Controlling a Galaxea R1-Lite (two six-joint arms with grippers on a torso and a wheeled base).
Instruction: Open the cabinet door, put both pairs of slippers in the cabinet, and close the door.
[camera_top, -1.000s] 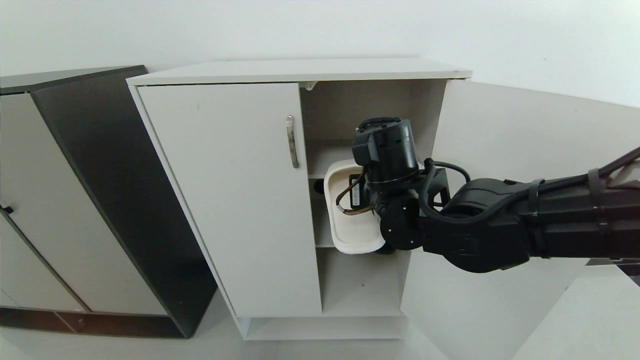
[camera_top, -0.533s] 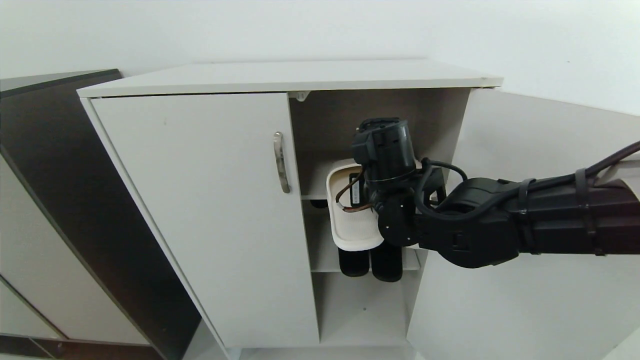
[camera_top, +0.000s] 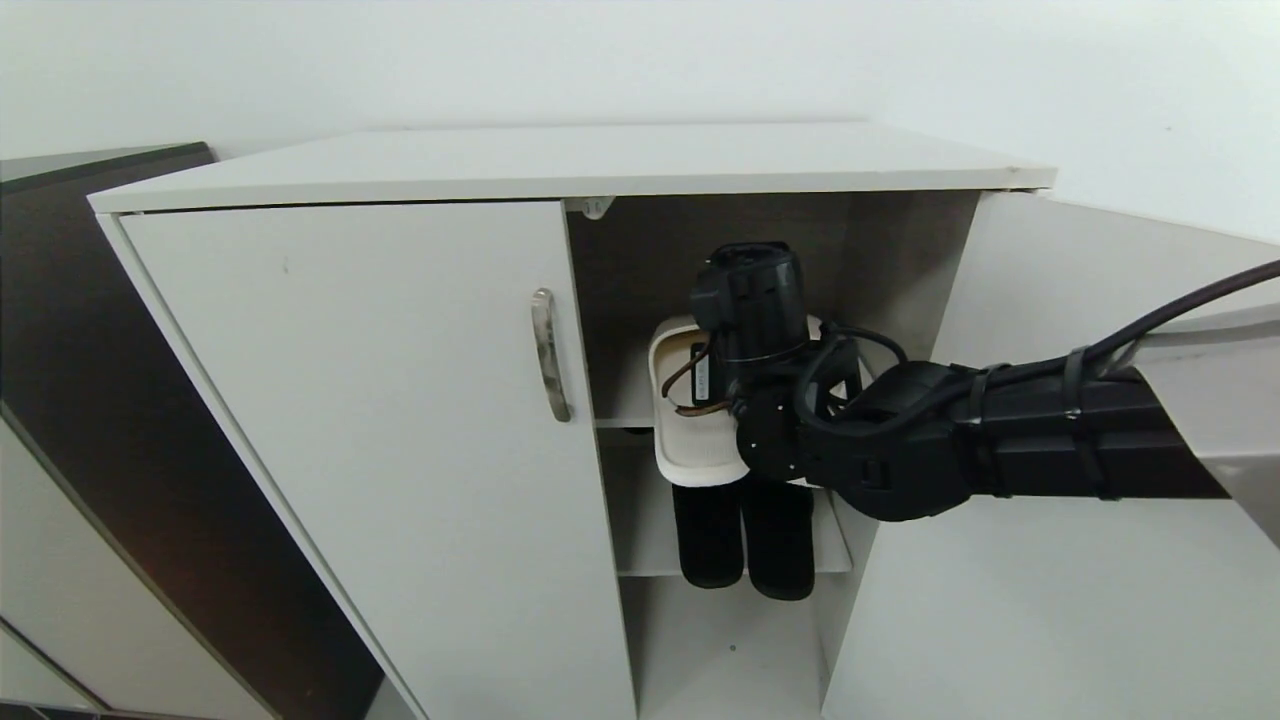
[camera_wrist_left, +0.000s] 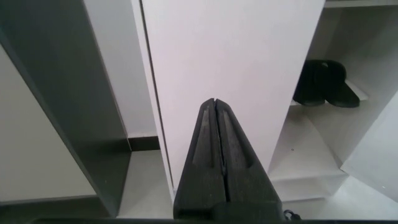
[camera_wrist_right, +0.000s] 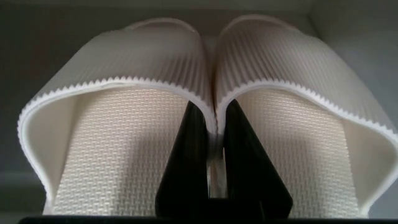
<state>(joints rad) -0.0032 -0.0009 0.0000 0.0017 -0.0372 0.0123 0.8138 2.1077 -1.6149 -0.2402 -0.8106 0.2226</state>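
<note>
**Slippers at the cabinet: black pair shelved, white pair in the grip**

1. Containers. The white cabinet (camera_top: 560, 165) stands against the far wall. Its left door (camera_top: 380, 420) is closed and carries a metal handle (camera_top: 545, 355). Its right door (camera_top: 1050, 600) is swung open toward the near right, exposing the shelves on the right side. A dark cabinet (camera_top: 150, 400) stands just beside it on the left.

2. Contents. The black slippers (camera_top: 745, 540) lie side by side on the middle shelf, with their near ends hanging over the shelf edge (the left wrist view confirms the pair (camera_wrist_left: 323, 84) in place). The white slippers (camera_top: 690, 450) are at the level of the upper shelf, inside the open right side and directly above the black pair. Their near ends dip below that shelf's front edge. Whether they rest on the shelf cannot be told.

3. Grippers. The right gripper (camera_wrist_right: 216, 115) is narrowed on the white slippers (camera_wrist_right: 143, 81). Its two fingers pinch the adjoining inner edges of the ribbed straps and hold the pair together. The left gripper (camera_wrist_left: 214, 102) has its fingers pressed flat together with nothing between them. It is in front of the closed left door, low and near.

4. Markings. A small label sits on the right arm's wrist, and its print is too small to read.
</note>
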